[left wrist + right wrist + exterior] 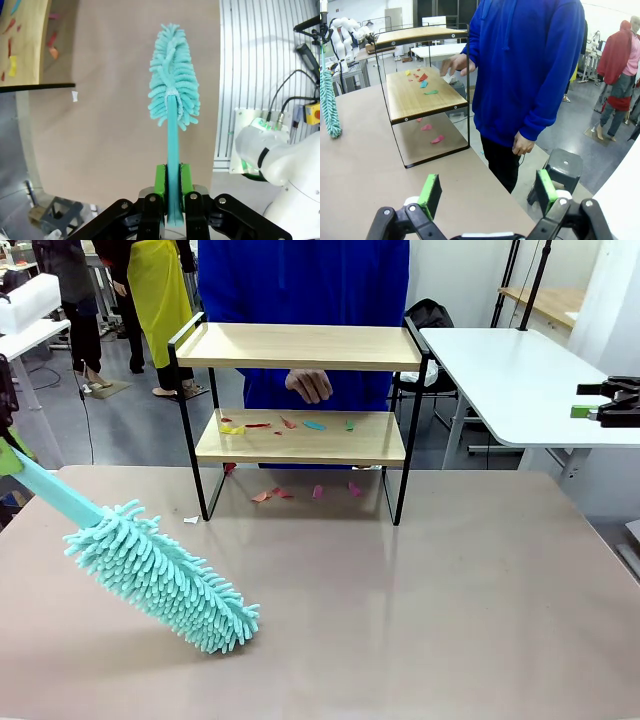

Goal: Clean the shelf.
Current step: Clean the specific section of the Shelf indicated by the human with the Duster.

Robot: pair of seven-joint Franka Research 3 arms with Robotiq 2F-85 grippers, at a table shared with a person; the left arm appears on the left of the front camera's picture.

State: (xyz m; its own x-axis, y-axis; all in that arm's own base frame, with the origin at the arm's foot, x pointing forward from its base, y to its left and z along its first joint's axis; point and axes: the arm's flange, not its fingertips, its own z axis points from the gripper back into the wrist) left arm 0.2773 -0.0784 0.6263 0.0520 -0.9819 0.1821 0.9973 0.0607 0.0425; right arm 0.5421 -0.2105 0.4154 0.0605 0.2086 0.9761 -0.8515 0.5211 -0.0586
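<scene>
Clamping the teal microfibre duster (160,575) by its handle, left fingers (160,181) are closed tight, head angled down near the worktop (420,600), probably staged for a sweep. Far side: the shelf (300,345), coloured paper scraps (315,425) on its lower board. Off to the side, right fingers (431,194) spread wide, empty.

A robotics lab: white worktables (520,380), robot arm (272,157), slotted aluminium plate (250,50).
</scene>
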